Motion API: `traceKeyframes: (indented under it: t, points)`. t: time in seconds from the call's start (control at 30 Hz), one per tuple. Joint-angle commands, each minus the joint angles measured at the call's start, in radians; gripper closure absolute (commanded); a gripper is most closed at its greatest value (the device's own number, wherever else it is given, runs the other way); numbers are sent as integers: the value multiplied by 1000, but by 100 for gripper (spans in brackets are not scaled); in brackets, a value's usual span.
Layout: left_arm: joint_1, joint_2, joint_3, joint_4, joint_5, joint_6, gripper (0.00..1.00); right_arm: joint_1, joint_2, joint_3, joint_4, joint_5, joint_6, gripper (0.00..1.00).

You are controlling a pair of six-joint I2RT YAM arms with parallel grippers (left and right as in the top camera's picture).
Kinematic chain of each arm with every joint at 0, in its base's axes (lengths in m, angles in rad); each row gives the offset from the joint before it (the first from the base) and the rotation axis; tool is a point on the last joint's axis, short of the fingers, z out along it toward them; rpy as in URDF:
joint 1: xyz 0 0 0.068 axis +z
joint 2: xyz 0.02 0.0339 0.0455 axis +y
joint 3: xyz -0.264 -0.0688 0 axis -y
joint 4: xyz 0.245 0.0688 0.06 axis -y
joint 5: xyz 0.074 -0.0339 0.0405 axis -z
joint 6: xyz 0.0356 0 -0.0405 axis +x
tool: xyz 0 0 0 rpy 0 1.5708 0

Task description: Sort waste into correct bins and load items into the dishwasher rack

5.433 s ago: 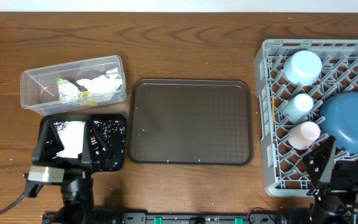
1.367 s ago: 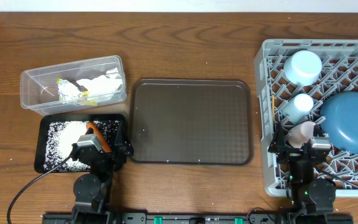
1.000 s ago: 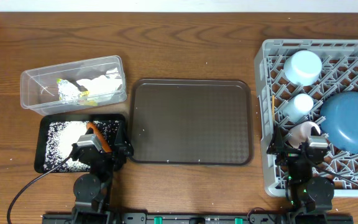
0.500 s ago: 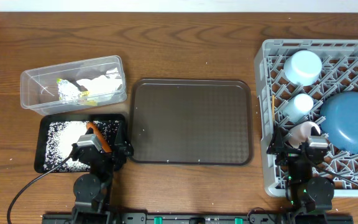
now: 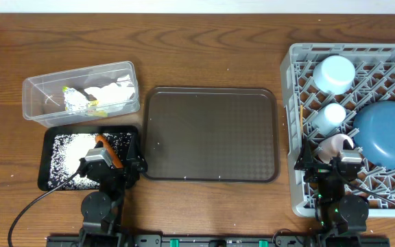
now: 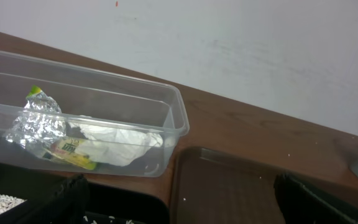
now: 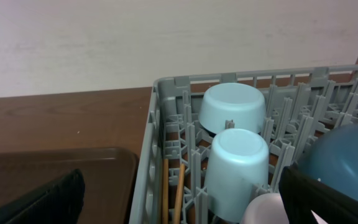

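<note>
The clear tub (image 5: 81, 89) holds crumpled white tissue (image 5: 110, 92), a foil ball (image 5: 74, 101) and a yellow-green wrapper (image 5: 96, 105); the left wrist view shows the same tub (image 6: 166, 106), foil (image 6: 39, 121) and tissue (image 6: 120, 143). Rice (image 5: 70, 151) and an orange carrot (image 5: 107, 149) lie in the black tray (image 5: 46, 175). In the grey rack (image 5: 295, 82) sit the bowl (image 5: 336, 73), light blue cup (image 5: 331, 116), pink cup (image 5: 334, 144), blue plate (image 5: 386, 134) and chopsticks (image 7: 165, 193). My left gripper (image 5: 112, 167) and right gripper (image 5: 329, 162) are open and empty.
A large dark brown serving tray (image 5: 211, 134) lies between the bins and the rack, with a few stray rice grains on it. Both arms reach out above the black tray and the rack. A pale wall runs behind the table.
Since the oldest frame both arms have come down lower over the black tray and the rack. Nothing has moved in the last second.
</note>
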Motion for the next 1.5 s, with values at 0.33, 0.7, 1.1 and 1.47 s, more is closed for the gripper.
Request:
traceKeyframes:
  t: [0.33,0.7,1.1,1.47]
  points:
    - [-36,-9,-17,-44,-14,11,2,10,-5,-1,-5,-1,-12,1]
    - [-36,-9,-17,-44,-32,303,2,10,-5,-1,-5,-1,-12,1]
    - [-36,-9,-17,-43,-31,312,2,10,-5,-1,-5,-1,-12,1]
    - [10,-9,-17,-44,-31,313,3,10,-5,-1,-5,-1,-12,1]
